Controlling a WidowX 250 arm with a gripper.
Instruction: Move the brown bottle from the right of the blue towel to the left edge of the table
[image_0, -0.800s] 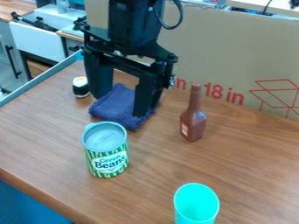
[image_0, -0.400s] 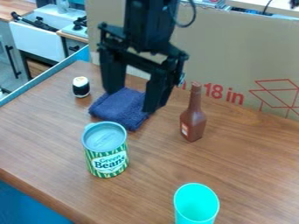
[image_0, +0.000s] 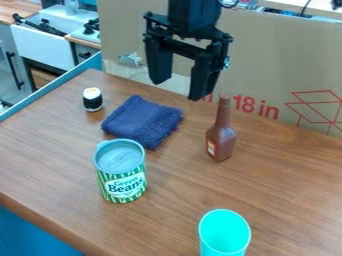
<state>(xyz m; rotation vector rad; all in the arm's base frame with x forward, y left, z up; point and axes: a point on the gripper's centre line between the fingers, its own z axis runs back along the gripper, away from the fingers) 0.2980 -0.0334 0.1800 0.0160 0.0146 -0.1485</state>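
Gripper (image_0: 178, 90) spread wide, nothing pinched, hanging above the table's (image_0: 287, 175) far side; exact height hard to judge. Nearest: navy cloth (image_0: 142, 120), folded, so it lies flat; brown bottle (image_0: 221, 138), upright on its base. Striped can (image_0: 121, 172) stands nearer the camera.

We see a matt black gripper (image_0: 177, 91) above a brown bench (image_0: 280, 185) with darker wood grain. Toward its far left corner, a black-sided roll (image_0: 93, 100) has a white top with an orange tinge, and a cloth (image_0: 142, 121) is plain navy. The bottle (image_0: 221, 142) is reddish brown with a white-and-red label. Nearer the near left edge, our can (image_0: 120, 175) wears green and white stripes under a grey-blue lid (image_0: 120, 155); the cup (image_0: 224, 235) is turquoise. Along the far edge, tan cardboard (image_0: 280, 60) carries red lines.
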